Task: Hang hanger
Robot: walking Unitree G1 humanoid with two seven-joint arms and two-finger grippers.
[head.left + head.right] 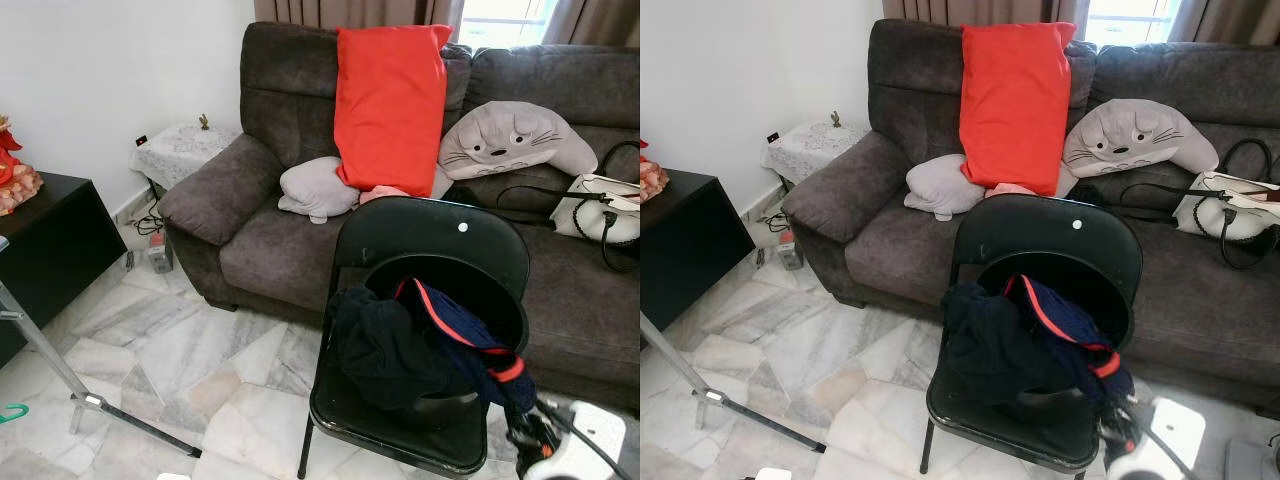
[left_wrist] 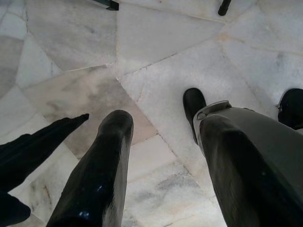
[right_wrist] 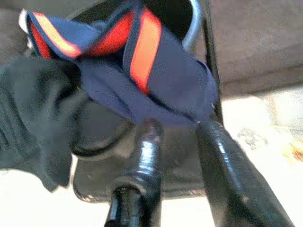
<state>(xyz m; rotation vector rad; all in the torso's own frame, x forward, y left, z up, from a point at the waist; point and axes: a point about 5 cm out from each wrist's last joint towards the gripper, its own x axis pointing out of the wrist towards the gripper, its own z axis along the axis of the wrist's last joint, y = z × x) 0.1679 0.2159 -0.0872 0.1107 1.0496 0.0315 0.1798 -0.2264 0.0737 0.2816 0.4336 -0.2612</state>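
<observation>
Blurred and cut by the frame's lower edge — right gripper beside the folding chair, finger spacing not readable there. Half buried under dark clothes and a navy garment with red stripes: black bucket. Cropped at the left edge — green hook-like object, too small to identify. Cut off likewise: metal stand; at the right edge, handbag.

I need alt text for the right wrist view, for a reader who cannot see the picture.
The right gripper, its two black fingers apart, reaches toward a navy garment with orange stripes that hangs over the edge of a black folding chair, beside a black garment; pale marble floor lies beyond.
</observation>
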